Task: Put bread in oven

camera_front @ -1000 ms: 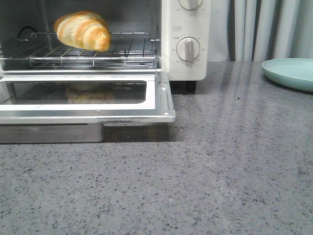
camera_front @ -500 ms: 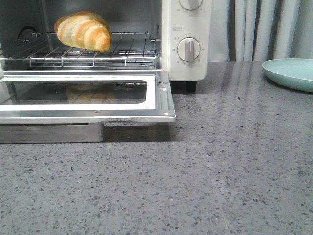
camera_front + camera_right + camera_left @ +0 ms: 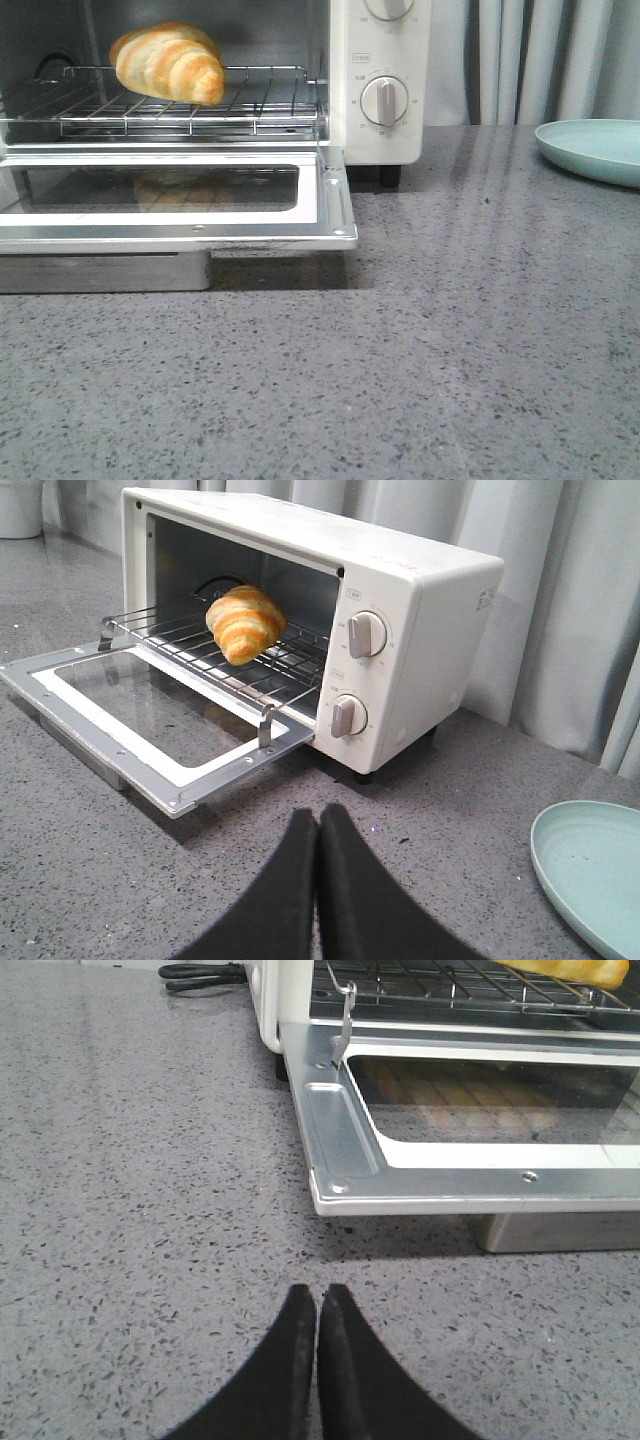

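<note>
Resting bread: on the wire rack inside the oven, placed as the task asks.
Door: dropped flat for access.
Left gripper: fingers together, empty, clear of oven.
Right gripper: fingers together, empty.
Plate: far right, bare.

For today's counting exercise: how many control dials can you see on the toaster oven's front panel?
2. On the toaster oven, the upper dial sits above the lower dial, both right of the open door. The front view crops the upper one.
</note>
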Available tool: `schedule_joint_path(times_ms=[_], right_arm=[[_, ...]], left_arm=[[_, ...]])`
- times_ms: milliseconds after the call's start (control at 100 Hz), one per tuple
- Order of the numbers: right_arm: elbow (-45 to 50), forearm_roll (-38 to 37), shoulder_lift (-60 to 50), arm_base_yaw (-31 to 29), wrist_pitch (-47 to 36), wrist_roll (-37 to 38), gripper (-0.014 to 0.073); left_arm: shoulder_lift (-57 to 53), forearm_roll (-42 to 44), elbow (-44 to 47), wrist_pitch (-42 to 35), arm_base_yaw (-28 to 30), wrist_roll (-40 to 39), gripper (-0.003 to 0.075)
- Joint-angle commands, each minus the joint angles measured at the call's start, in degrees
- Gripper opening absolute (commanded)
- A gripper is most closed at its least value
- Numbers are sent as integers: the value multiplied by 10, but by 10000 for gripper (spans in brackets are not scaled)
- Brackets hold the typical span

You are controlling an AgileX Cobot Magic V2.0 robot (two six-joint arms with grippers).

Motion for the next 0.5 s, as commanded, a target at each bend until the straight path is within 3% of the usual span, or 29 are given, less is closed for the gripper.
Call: schedule_joint_path(times_ms=[0,380,490], right_arm=[[-12,-23,13,-1,-40,0,-48],[-9,-25,13,-1,-10,1,-48],[13,-90,13,-2,21,1,-48]], left_arm=[[-17,-8,13,-29,0,-1,-21],[-17,-8,13,-29,0,-1,-21],[-17,-8,13,-29,0,-1,-21]])
